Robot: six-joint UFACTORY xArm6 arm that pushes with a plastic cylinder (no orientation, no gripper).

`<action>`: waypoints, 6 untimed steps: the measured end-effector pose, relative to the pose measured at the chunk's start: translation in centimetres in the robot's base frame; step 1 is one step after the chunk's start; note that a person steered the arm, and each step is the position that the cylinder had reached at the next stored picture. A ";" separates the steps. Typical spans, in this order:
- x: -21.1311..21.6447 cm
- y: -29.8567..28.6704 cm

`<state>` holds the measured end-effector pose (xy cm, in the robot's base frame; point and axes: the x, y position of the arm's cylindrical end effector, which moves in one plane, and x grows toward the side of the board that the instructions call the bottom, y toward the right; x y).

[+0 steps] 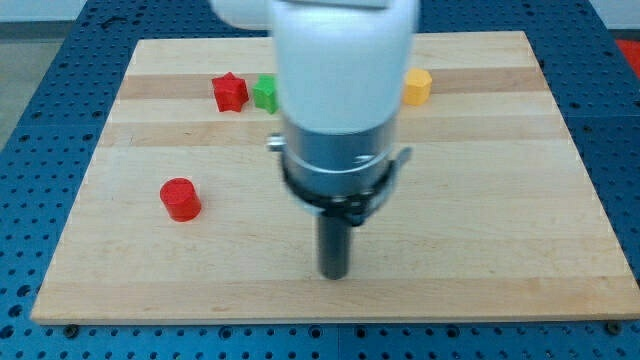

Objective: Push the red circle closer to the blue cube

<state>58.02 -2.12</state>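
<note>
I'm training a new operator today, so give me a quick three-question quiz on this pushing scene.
1. True or false: my tip is touching the red circle block.
2. Which block sits just to the view's right of the red star block? A) green block B) purple block C) white block
3. Fill in: the yellow block lies near the view's ____ edge of the wooden board.

Key: 1 false, the tip is apart from it, to the view's right and lower. 2 A, the green block. 3 top. The blue cube is hidden behind the arm.
</note>
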 end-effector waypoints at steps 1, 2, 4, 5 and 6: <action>0.7 -6.7; 0.3 -14.2; -2.7 -23.7; -4.7 -23.8; -5.3 -21.0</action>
<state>52.75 -23.12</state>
